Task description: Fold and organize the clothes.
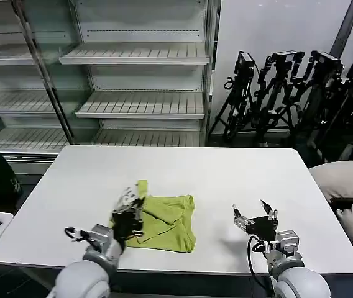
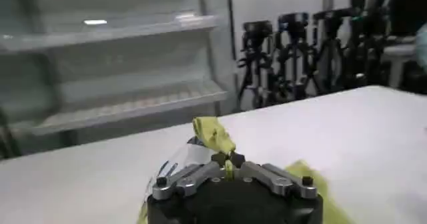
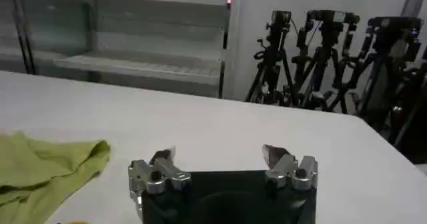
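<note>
Left gripper (image 1: 128, 200) fingers pinch the soft, crumpled lime shirt (image 1: 167, 222); right gripper (image 1: 255, 214) fingers spread wide.

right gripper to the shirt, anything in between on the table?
Nothing visible. The right gripper is open over bare table, apart from the shirt. The left gripper is shut on the shirt's edge.
</note>
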{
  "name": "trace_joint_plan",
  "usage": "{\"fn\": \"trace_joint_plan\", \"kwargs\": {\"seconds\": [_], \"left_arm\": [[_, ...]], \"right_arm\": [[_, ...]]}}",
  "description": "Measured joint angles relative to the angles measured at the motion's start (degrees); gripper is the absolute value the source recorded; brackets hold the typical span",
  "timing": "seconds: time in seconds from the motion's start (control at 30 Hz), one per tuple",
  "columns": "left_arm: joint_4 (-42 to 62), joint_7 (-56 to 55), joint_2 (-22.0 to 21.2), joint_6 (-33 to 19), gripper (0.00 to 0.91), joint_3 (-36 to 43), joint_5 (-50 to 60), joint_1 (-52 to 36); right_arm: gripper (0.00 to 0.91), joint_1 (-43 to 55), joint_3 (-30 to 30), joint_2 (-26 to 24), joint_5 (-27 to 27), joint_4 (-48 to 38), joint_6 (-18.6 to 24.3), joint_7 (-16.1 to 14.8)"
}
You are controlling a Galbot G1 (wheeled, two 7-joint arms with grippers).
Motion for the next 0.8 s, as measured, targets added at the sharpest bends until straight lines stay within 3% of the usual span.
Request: {"fn": "trace_joint_plan", "kwargs": {"seconds": [0.03,0.07,0.5,0.8], "left_arm": [[0.49,-0.31,-0.60,0.00,0.746,0.97,-0.27,-0.72],[0.98,-0.60,-1.08,0.00,0.907,1.74,-0.44,-1.38],[4.82,-2.81,-5.77,-1.52,0.907,5.24,-4.52,-7.89],[2.20,-4.55,-2.83,-1.36,0.907,0.34,-7.80,-6.52]], "right_arm": [[0.907,-0.07,0.07,0.02,-0.01,0.00,0.00,-0.01],[0.907,-0.16,0.15,0.03,-0.02,0.02,0.00,-0.01],[0.907,-0.47,0.38,0.11,-0.02,0.28,0.12,-0.26],[0.907,-0.24,0.66,-0.12,0.13,-0.32,0.57,-0.67]]}}
